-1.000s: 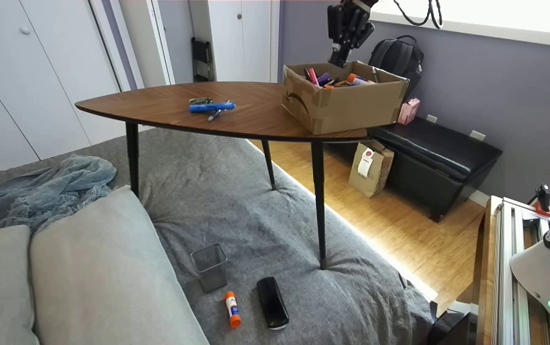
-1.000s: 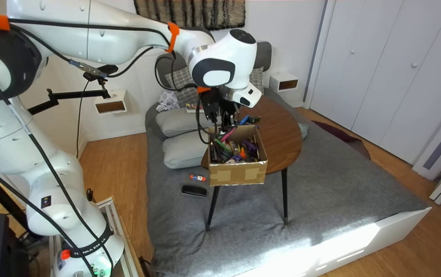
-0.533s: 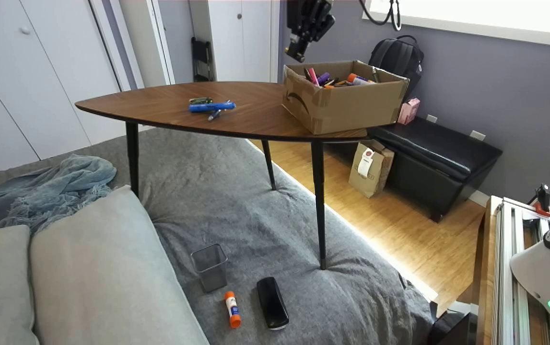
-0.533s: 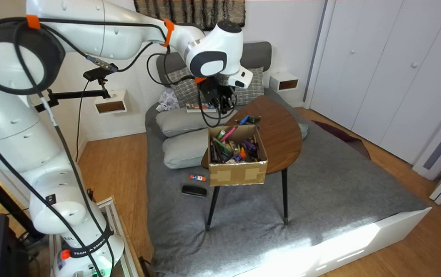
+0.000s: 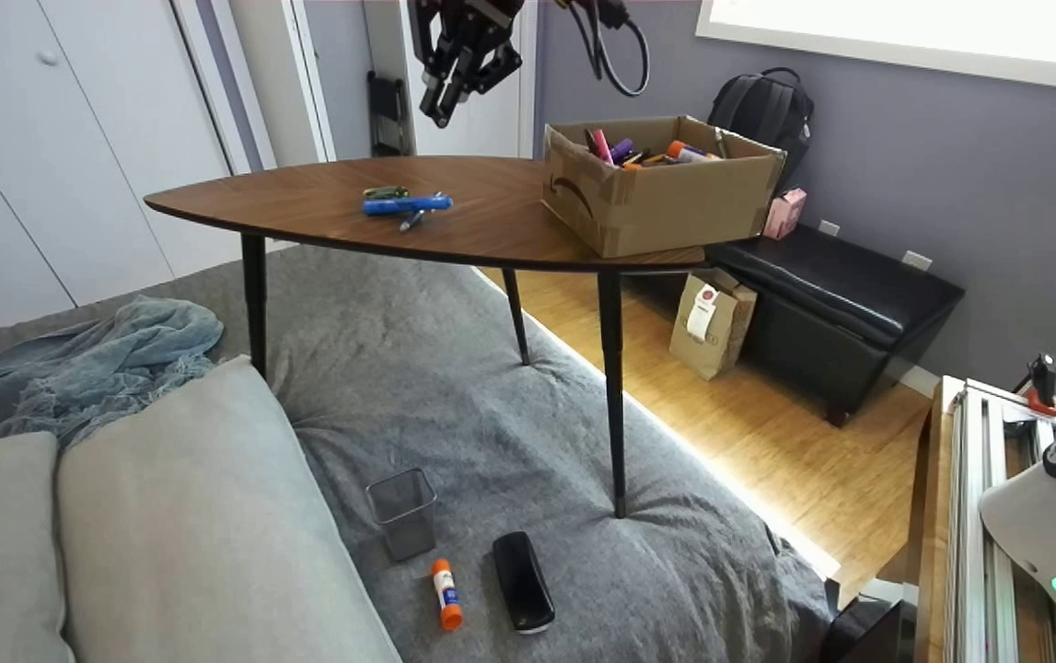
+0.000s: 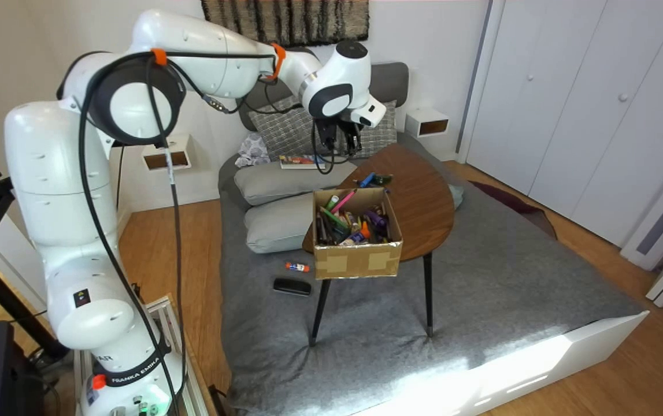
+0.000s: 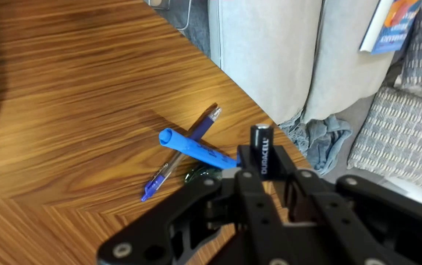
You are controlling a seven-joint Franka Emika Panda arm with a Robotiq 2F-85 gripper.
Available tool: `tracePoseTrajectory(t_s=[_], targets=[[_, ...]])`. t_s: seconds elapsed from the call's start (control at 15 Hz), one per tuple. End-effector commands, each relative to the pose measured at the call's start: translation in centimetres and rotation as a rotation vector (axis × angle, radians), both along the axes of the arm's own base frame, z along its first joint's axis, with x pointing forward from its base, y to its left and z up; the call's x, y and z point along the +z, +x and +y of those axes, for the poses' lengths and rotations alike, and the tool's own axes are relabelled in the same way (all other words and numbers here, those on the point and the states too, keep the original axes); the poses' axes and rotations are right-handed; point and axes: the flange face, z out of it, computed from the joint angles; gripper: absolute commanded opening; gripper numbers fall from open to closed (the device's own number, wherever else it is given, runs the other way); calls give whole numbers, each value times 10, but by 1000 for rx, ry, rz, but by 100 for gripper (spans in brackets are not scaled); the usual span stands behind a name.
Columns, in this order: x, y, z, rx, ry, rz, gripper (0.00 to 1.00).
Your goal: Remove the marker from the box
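A Duracell battery (image 7: 262, 138) is pinched by the jaws of the gripper (image 7: 263, 158) above the table (image 5: 293, 198), left of the box (image 5: 693, 210) in an exterior view.

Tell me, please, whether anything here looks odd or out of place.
Yes: in the wrist view, the gripper holds a Duracell battery, whereas the task names a marker. Also, the cardboard box overhangs the edge of the wooden table, which oddly stands on a bed.

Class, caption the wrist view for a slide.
Claw grips a Duracell battery; on the wooden table, a blue tube lies across a pen.
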Motion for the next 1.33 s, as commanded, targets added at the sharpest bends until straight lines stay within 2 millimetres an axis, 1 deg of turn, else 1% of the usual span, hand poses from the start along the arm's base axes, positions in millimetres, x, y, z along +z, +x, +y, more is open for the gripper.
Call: tracePoseTrajectory(t_s=[0.0,0.07,0.13,0.2,0.27,0.33,0.67,0.73,0.87,1.13,1.27], targets=[[-20,42,8,-183,63,53,4],[-26,51,5,-235,76,50,4],[-34,57,0,-252,106,105,4],[-29,37,1,-187,67,69,4],[-36,42,0,-195,68,77,16],[-40,43,-1,-193,66,81,16],[-36,42,0,-191,67,75,16],[-37,45,-1,-215,78,102,4],[-39,56,-6,-292,98,146,4],[-49,83,-23,-466,120,136,4],[-55,92,-33,-536,119,145,4]])
